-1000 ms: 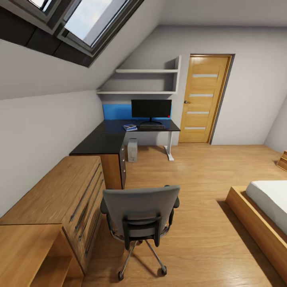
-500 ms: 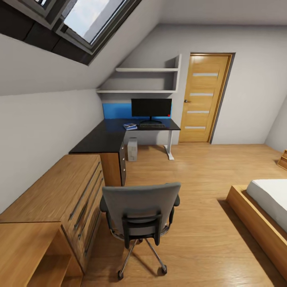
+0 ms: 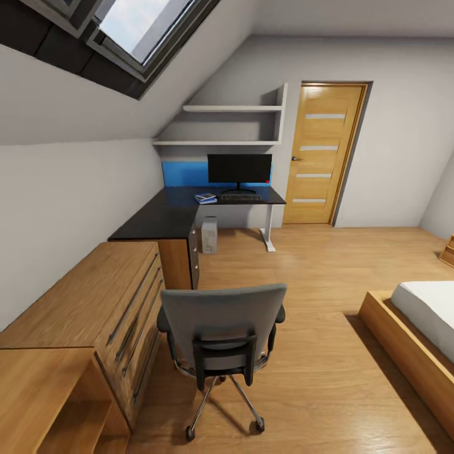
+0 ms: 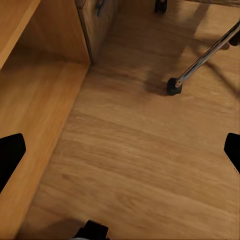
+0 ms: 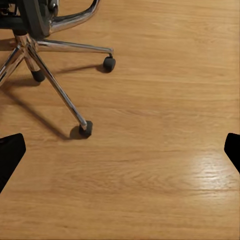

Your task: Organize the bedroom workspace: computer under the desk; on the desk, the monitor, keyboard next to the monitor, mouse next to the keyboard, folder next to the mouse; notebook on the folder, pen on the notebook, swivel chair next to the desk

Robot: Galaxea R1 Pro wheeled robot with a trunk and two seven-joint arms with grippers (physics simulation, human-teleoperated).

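The grey swivel chair (image 3: 221, 328) stands on the wood floor in the foreground with its back to me, well short of the black L-shaped desk (image 3: 165, 221). On the desk's far wing stands the monitor (image 3: 239, 169), with the keyboard (image 3: 240, 197) in front of it. The blue folder (image 3: 205, 199) lies left of the keyboard with something small on it. Mouse and pen are too small to make out. The computer (image 3: 209, 235) sits under the desk. My left gripper (image 4: 120, 155) and right gripper (image 5: 120, 152) hang open over the floor, near the chair's chrome base (image 5: 35, 47).
A light wood drawer unit (image 3: 94, 302) runs along the left wall beside the chair; its side panel (image 4: 35, 100) is close to my left gripper. A bed (image 3: 422, 321) is at the right. A wood door (image 3: 321, 154) is beyond the desk. A castor (image 4: 173, 86) is close.
The whole head view has shifted slightly, so the camera has moved a little. Nothing in the room has moved.
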